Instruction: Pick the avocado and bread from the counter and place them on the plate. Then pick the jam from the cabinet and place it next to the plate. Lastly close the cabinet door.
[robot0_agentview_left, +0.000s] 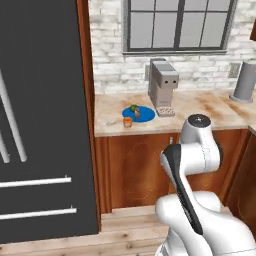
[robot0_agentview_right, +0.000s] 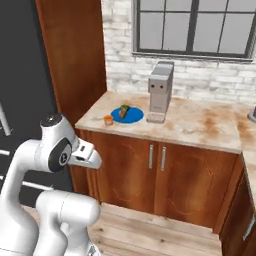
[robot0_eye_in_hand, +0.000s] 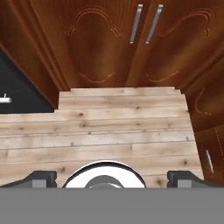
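Beside the coffee machine (robot0_agentview_left: 163, 86), the plate (robot0_agentview_left: 145, 115) carries avocado (robot0_agentview_left: 133, 107) and bread (robot0_agentview_left: 137, 113). Our gripper (robot0_eye_in_hand: 112, 178), fingers wide and empty, should next approach the cabinet squarely.

Avocado (robot0_agentview_left: 133, 107), bread (robot0_agentview_left: 137, 113) on blue plate (robot0_agentview_left: 146, 116); counter (robot0_agentview_left: 200, 107).

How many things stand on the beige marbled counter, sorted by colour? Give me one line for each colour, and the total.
Blue: 1, the flat round blue plate
Green: 1, the tiny green avocado on the plate
Brown: 1, the small brown speckled bread on the plate
Orange: 1, a small orange jar beside the plate
Grey: 2, the grey coffee machine and a grey cylinder
Total: 6
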